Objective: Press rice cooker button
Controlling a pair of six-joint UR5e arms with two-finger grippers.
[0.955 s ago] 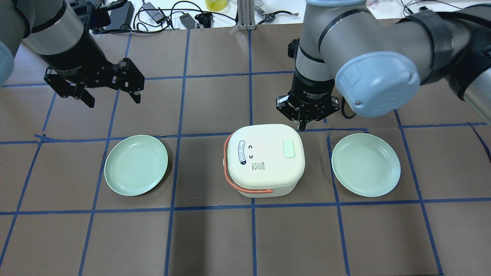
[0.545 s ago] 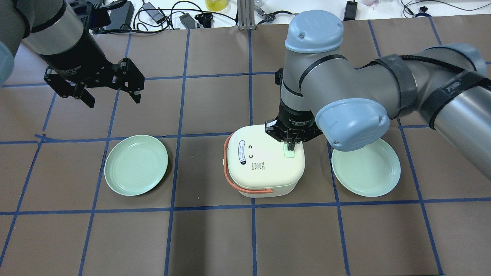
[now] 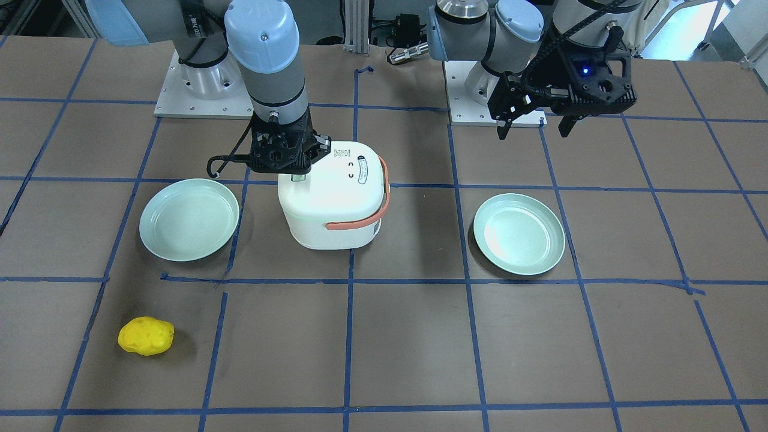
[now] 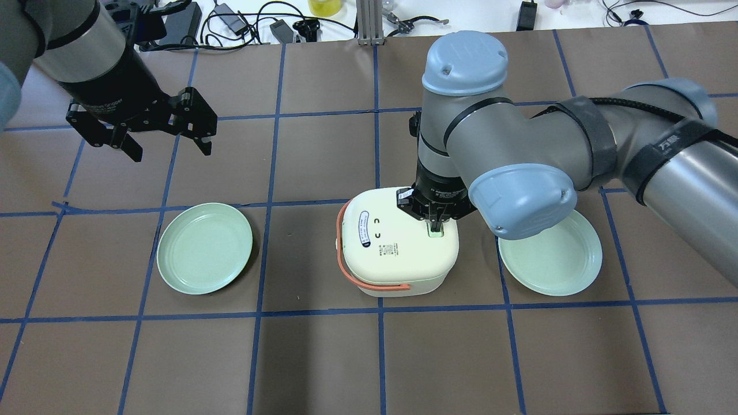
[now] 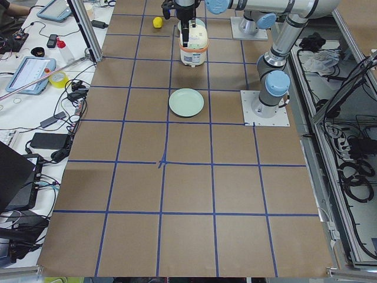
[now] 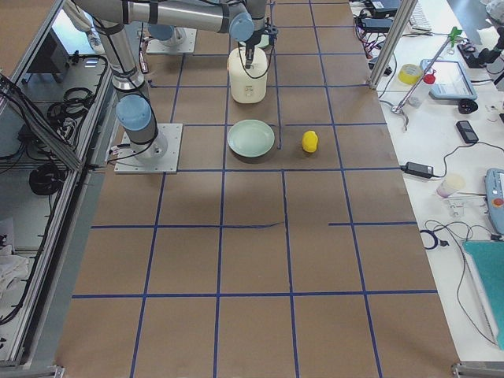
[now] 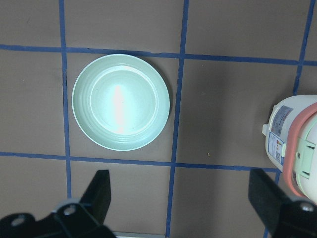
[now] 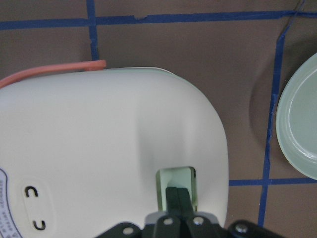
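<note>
A white rice cooker [image 4: 396, 248] with an orange handle stands mid-table, also in the front view [image 3: 333, 198]. Its pale green button [image 4: 436, 233] sits on the lid's right side. My right gripper [image 4: 434, 222] is shut, its joined fingertips down on the button, as the right wrist view shows on the button [image 8: 178, 184]. In the front view the right gripper [image 3: 294, 174] is over the cooker's lid. My left gripper [image 4: 167, 147] is open and empty, held above the table far left and back of the cooker; in the front view it [image 3: 534, 129] is at the upper right.
A pale green plate [image 4: 204, 248] lies left of the cooker and another [image 4: 550, 259] right of it, partly under my right arm. A yellow lumpy object [image 3: 146, 336] lies behind the right plate. Cables and gear [image 4: 242, 23] lie beyond the table's far edge.
My right gripper came from behind the cooker forward onto the lid and lowered its shut fingertips onto the green button. The left arm has not moved.
</note>
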